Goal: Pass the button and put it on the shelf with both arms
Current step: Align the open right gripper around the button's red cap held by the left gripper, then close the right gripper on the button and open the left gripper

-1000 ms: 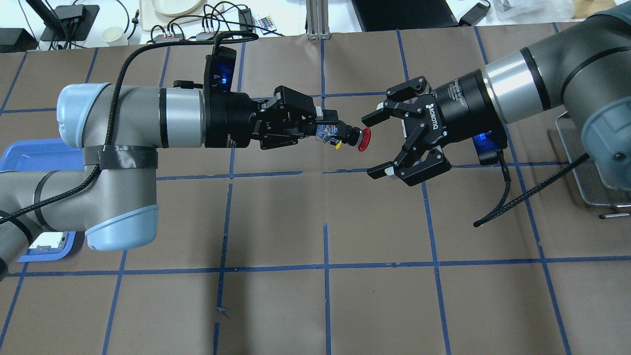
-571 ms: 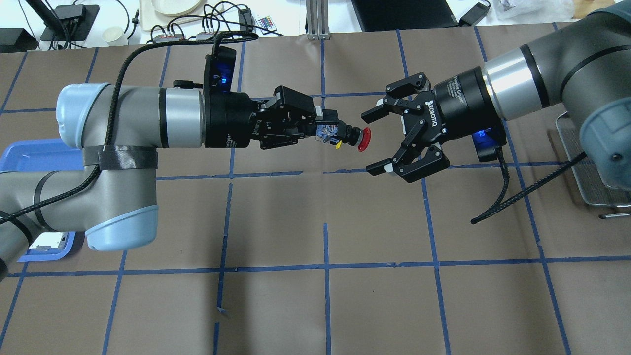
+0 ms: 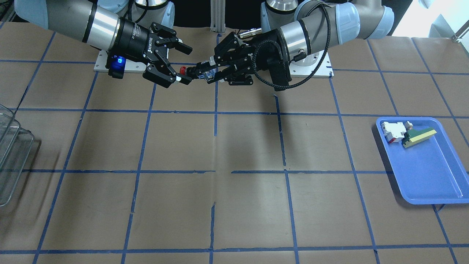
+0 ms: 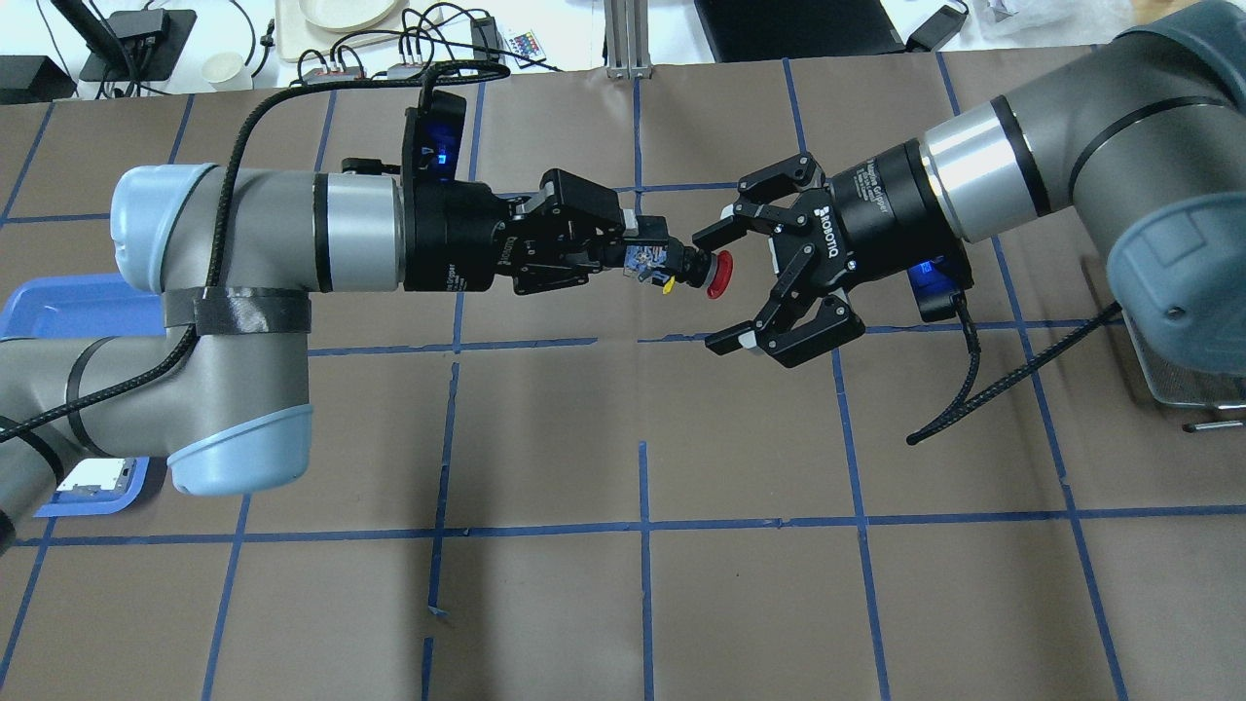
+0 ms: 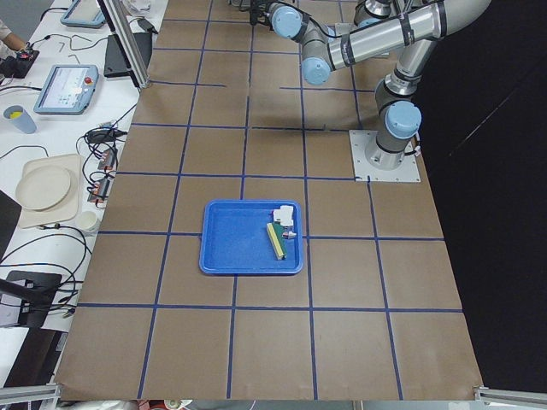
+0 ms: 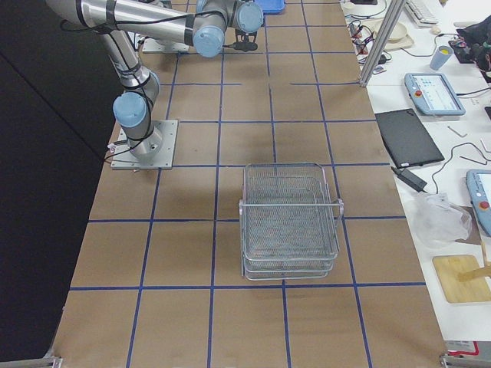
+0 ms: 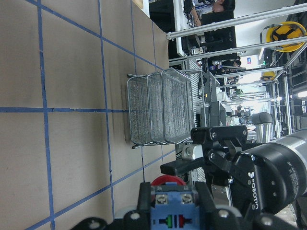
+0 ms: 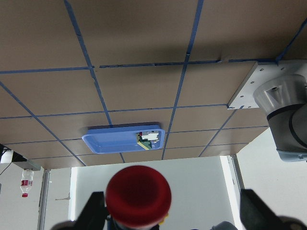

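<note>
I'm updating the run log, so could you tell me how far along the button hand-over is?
Done: the button is off the table, clamped by its rear block in the left gripper. In hand: the open right gripper brackets its red cap, not yet closed. Left: the right grips, the left releases, then the button goes onto the shelf, where nothing lies yet.

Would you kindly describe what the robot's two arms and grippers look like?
The left arm and right arm are grey tubes with silver wrist rings and light-blue joint caps; a black braided cable runs along each. The left one wears black tape. The left gripper and right gripper are black, two-fingered linkages; white ROBOTIQ lettering shows on the right one.
</note>
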